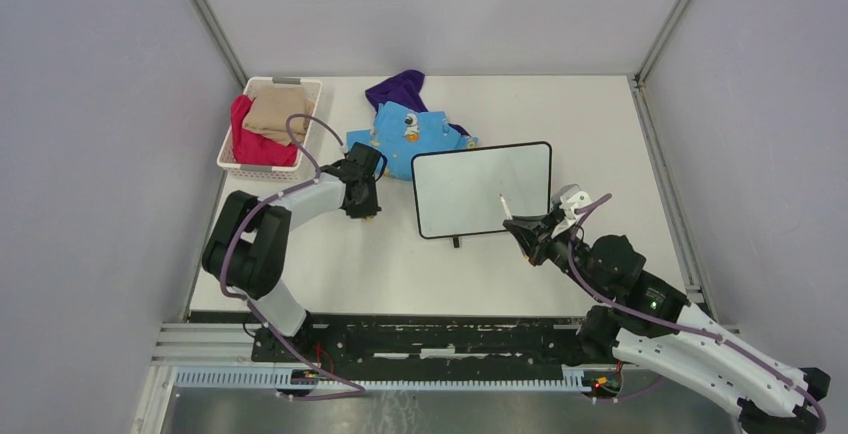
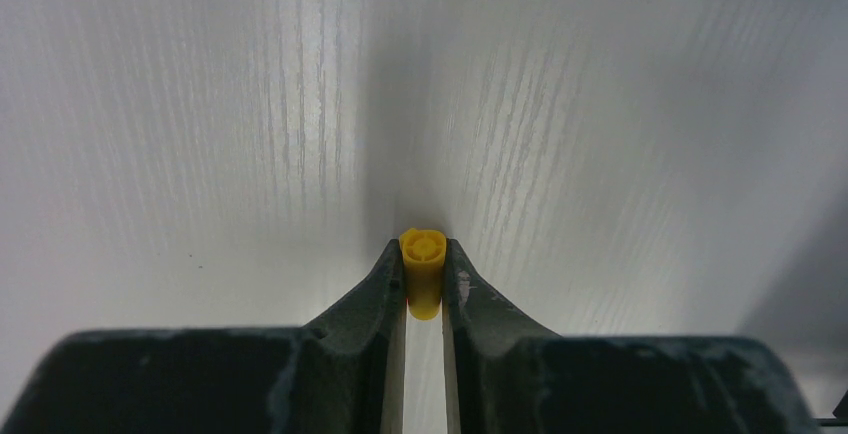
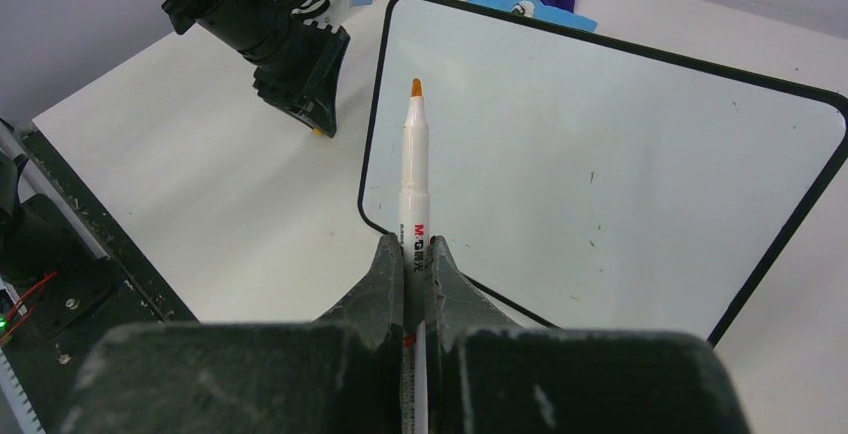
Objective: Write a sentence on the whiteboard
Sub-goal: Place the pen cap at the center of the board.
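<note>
One whiteboard (image 1: 482, 190) lies flat on the surface (image 1: 400, 274) just ahead of my right fingers (image 3: 385, 279). Its black frame sits slightly askew, and its face is white but for a few dark specks. My right fingers are pressed onto the barrel of a single white marker (image 3: 414, 169). The marker's orange tip reaches over the board's near edge, toward its right-hand part; whether the tip touches the board I cannot tell. One small black foot (image 1: 455, 242) pokes out from that near edge.

My left fingers (image 2: 380, 289) point down at the surface just off the board's left edge, apart from the frame, pinching one yellow cap (image 2: 422, 269). The surface is bare between my two sets of fingers, along the board's near edge. It is also bare from my right fingers past the board's right edge, out to the surface's own right edge.

The tight side is the board's far left corner, where one blue cloth (image 1: 405, 132) with a cartoon figure meets the frame. One purple cloth (image 1: 400, 89) lies behind it. Beyond my left fingers, at the surface's far left corner, stands one white basket (image 1: 262, 170). It holds one red garment (image 1: 255, 144) and one tan garment (image 1: 275, 112).
</note>
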Motion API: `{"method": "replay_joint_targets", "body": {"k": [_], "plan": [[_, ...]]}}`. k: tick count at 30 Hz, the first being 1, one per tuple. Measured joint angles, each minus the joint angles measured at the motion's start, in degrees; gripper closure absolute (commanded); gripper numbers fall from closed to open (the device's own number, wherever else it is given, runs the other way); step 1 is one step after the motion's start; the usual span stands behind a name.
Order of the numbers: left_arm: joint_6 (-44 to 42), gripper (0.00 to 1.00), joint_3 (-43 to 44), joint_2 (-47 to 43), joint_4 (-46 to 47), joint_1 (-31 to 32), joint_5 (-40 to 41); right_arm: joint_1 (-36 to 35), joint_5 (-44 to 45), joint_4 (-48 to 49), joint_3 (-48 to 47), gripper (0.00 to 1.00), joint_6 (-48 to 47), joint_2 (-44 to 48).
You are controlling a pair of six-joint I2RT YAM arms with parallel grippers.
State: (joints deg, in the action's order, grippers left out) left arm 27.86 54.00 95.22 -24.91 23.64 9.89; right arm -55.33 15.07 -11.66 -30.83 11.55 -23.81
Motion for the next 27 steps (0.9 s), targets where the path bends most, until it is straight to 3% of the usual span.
{"method": "replay_joint_targets", "body": {"k": [27], "plan": [[0.00,0.71,1.36,1.73,1.68,-0.42,0.00,0.00,0.00,-0.04,-0.13,1.00,-0.94,-1.97]]}}
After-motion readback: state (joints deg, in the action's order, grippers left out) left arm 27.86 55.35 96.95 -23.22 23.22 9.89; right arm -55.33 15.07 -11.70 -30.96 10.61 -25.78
